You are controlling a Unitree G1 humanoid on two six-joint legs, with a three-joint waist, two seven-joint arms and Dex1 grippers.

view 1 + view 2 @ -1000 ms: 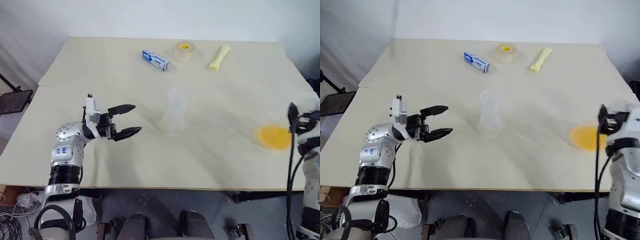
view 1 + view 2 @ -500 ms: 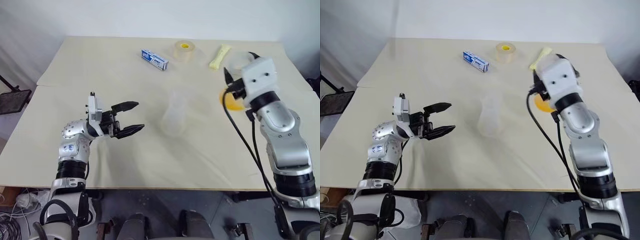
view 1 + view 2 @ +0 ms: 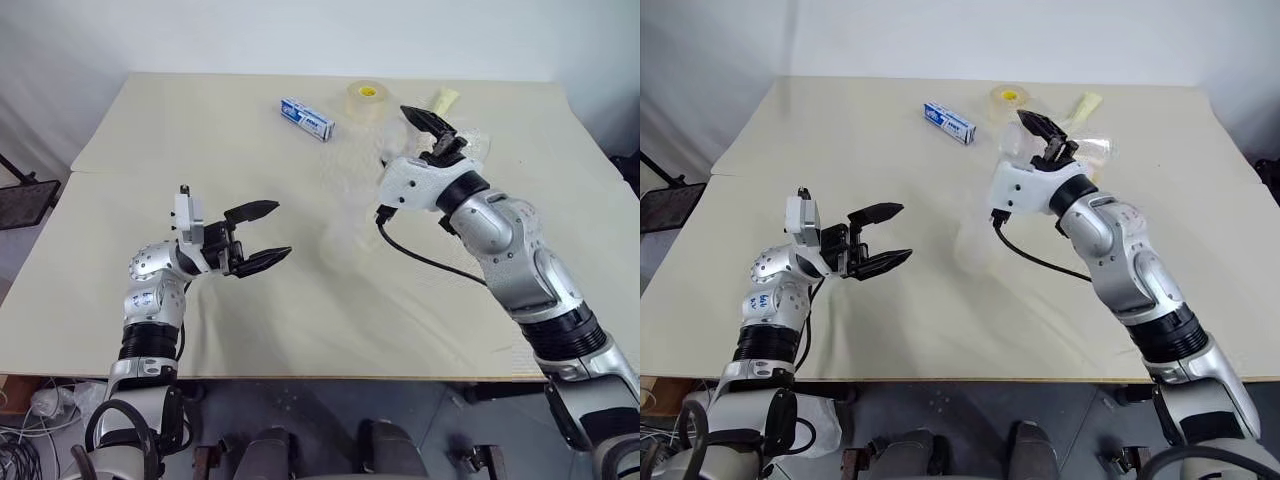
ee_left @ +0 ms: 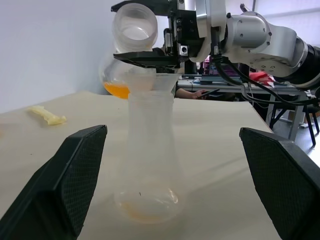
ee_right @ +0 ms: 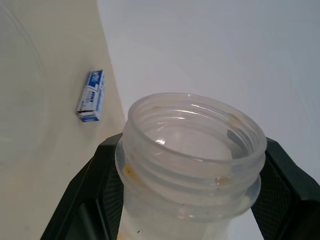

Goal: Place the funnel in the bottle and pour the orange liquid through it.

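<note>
The clear conical bottle [image 4: 150, 150] stands mid-table with a pale funnel [image 4: 151, 80] seated in its neck and a thin orange film at its base. My left gripper [image 3: 262, 236] is open just left of the bottle, its fingers [image 4: 75, 175] pointing toward it but stopping short. My right gripper [image 3: 432, 133] is shut on a clear wide-mouthed jar [image 5: 192, 150], held tilted above and just behind the funnel. The orange liquid [image 4: 117, 90] pools in the jar's lower end. No stream shows.
At the table's far side lie a blue and white box [image 3: 308, 118], a tape roll [image 3: 367, 100] and a pale yellow packet [image 3: 441, 98]. A black cable [image 3: 430, 262] hangs from my right wrist over the table [image 3: 300, 320] right of the bottle.
My right arm has swung in from the table's right edge, carrying the jar of orange liquid up to the funnel and rolling its wrist. The left gripper has stayed open in place.
</note>
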